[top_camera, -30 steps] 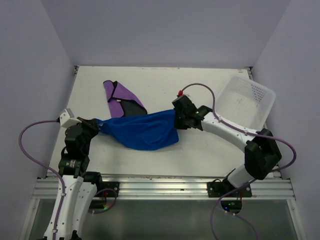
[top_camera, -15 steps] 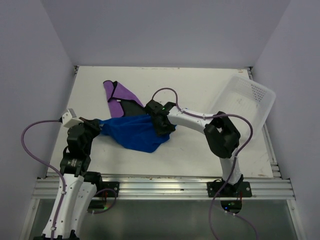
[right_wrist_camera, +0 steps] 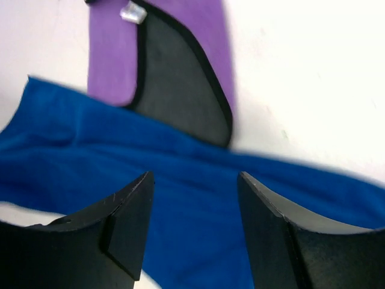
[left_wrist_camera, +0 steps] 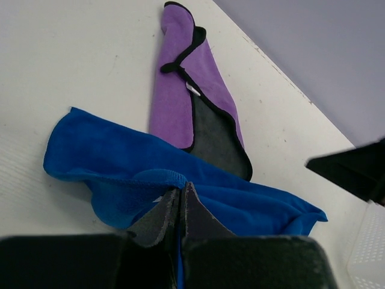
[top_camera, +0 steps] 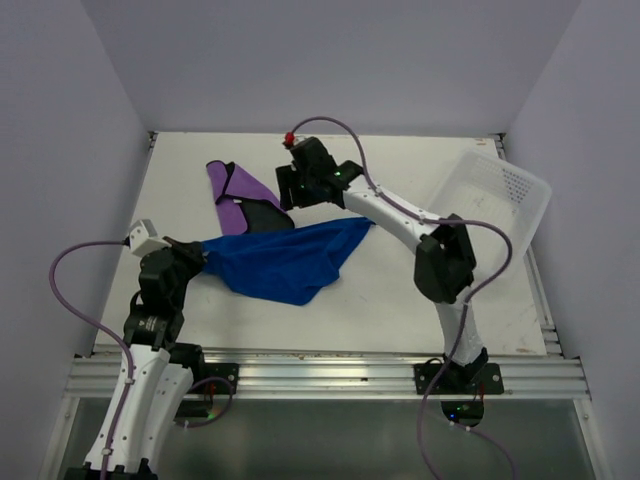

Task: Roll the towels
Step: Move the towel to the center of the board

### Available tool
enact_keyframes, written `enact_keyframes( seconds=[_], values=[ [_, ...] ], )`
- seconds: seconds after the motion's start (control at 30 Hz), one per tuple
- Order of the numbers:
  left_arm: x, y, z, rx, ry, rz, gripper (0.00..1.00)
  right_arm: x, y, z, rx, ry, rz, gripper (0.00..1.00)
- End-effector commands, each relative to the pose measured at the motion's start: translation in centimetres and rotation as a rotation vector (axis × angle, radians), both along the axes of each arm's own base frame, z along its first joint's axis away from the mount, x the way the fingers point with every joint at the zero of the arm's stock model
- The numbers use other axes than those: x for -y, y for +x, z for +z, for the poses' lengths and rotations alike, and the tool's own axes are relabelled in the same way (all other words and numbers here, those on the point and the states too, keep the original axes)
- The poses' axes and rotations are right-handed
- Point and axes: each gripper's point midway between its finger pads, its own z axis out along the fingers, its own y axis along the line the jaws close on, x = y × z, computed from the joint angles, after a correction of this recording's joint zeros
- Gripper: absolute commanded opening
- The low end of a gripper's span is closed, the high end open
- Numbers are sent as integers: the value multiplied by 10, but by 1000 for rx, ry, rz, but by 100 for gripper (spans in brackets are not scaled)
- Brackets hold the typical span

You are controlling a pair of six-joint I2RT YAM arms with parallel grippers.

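Observation:
The bright blue towel (top_camera: 285, 260) lies crumpled across the middle of the table, its right corner pointing toward the back right. My left gripper (top_camera: 205, 254) is shut on its left corner; in the left wrist view the gripper (left_wrist_camera: 180, 191) pinches a blue fold (left_wrist_camera: 120, 162). The purple towel (top_camera: 238, 192) with a black section lies folded just behind it, also seen in the left wrist view (left_wrist_camera: 180, 90). My right gripper (top_camera: 292, 192) hovers open above the table beside the purple towel. In the right wrist view the gripper (right_wrist_camera: 195, 178) holds nothing, with the blue towel (right_wrist_camera: 198, 205) and the purple towel (right_wrist_camera: 111, 66) below.
A white perforated basket (top_camera: 497, 202) stands tilted at the back right; its edge shows in the left wrist view (left_wrist_camera: 368, 247). Purple walls close the table on three sides. The right arm (top_camera: 400, 215) stretches over the blue towel's right end.
My right gripper has opened, let go of the blue towel's right end, and swung up and back toward the purple towel. The left gripper keeps its hold.

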Motion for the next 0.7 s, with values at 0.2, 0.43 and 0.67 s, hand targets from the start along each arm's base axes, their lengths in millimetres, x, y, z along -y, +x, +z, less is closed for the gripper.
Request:
enact_keyframes(
  seconds=[0.2, 0.43, 0.67],
  values=[
    [13, 8, 5, 38, -33, -50, 0, -60, 50, -90, -31, -156, 194, 64],
    [18, 10, 1, 32, -35, -69, 0, -39, 52, -130, -16, -273, 160, 60],
    [19, 11, 2, 33, -37, -75, 0, -25, 69, -143, 45, -376, 126, 0]
  ],
)
